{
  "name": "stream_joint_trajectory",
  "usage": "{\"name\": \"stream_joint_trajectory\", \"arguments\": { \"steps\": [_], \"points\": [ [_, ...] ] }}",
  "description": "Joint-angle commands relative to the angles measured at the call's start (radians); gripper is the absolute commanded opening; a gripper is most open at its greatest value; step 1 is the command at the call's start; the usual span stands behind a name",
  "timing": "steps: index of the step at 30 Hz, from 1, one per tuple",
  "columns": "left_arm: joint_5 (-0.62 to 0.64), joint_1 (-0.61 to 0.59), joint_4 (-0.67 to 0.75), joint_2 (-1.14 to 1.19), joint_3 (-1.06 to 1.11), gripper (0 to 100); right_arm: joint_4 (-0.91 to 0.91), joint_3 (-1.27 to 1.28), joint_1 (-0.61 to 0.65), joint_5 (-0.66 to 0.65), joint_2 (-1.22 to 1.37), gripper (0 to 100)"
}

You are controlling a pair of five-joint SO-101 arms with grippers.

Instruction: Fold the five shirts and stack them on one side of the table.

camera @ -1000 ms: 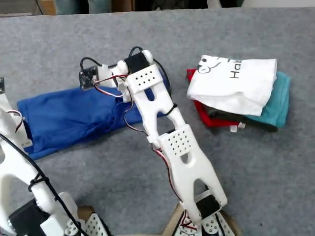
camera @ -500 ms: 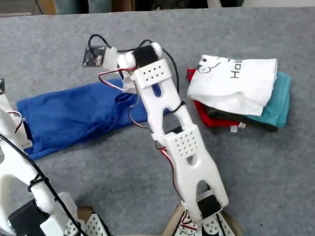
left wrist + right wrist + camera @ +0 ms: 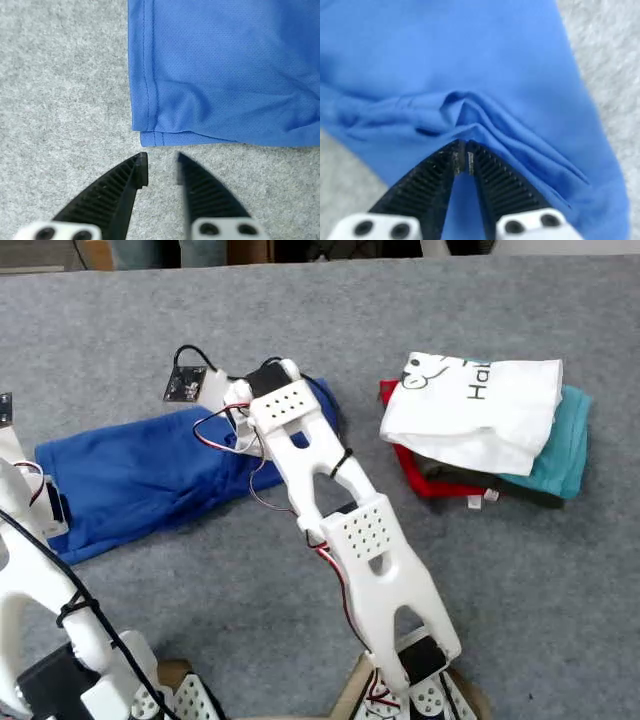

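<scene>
The right arm (image 3: 330, 500) is being brought back down over the blue shirt (image 3: 130, 475). Half a second earlier its wrist was being held higher and farther out across the tabletop (image 3: 520, 580), with the shirt's end nearest the stack of folded shirts (image 3: 480, 430) drawn in under it. Now that end is being shown again beside the wrist, much as it was a second ago. The rest of the shirt, stretched away from the stack in a long band, is being left where it was.

In the right wrist view, the right hand (image 3: 462, 155) has just been closed, and a puckered ridge of blue cloth is being pinched at its tips. The grip is being read as a try at carrying this end over towards the far end, so the crosswise fold is judged as not yet made. The shirt is lying full length and well short of being ready for stacking.

The left hand (image 3: 161, 165) is being held just off the shirt's hemmed corner, at the end farthest from the stack. Its jaws are slightly parted and nothing is being gripped between them. No change in the left arm (image 3: 30, 570) is being noted across the three high views.

The stack, with the white shirt (image 3: 470, 410) on top, is being left untouched throughout, so four shirts are being counted as done and the blue one as the last.
</scene>
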State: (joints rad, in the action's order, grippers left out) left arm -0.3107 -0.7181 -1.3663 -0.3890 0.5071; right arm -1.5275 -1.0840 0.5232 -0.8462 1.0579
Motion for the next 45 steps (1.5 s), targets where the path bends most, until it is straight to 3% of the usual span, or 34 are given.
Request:
{"name": "stream_joint_trajectory", "arguments": {
  "steps": [1, 3, 8, 16, 22, 26, 31, 39, 45],
  "points": [
    [0.000, 0.004, 0.005, 0.005, -0.081, 17, -0.144, -0.168, 0.003, 0.006, -0.024, 2.1],
    [0.015, 0.002, -0.003, 0.043, -0.125, 17, -0.230, -0.255, 0.000, 0.002, -0.019, 2.1],
    [0.089, 0.001, -0.115, 0.339, -0.409, 21, -0.241, -0.302, -0.038, 0.000, -0.054, 2.1],
    [0.170, -0.002, -0.356, 1.051, -1.171, 24, -0.239, -0.139, -0.044, 0.032, -0.249, 2.1],
    [0.155, -0.050, -0.394, 1.435, -1.581, 24, -0.239, -0.036, -0.052, 0.028, -0.351, 2.1],
    [0.054, -0.058, -0.394, 1.456, -1.613, 24, -0.238, -0.007, -0.052, 0.028, -0.375, 2.1],
    [0.049, -0.056, -0.394, 1.458, -1.541, 23, -0.236, -0.015, -0.051, 0.028, -0.381, 2.1],
    [0.049, -0.033, -0.394, 1.458, -1.531, 2, -0.236, -0.016, -0.051, 0.028, -0.383, 2.1],
    [0.051, -0.050, -0.394, 1.445, -1.549, 3, -0.238, -0.097, -0.052, 0.034, -0.383, 2.1]
  ]
}}
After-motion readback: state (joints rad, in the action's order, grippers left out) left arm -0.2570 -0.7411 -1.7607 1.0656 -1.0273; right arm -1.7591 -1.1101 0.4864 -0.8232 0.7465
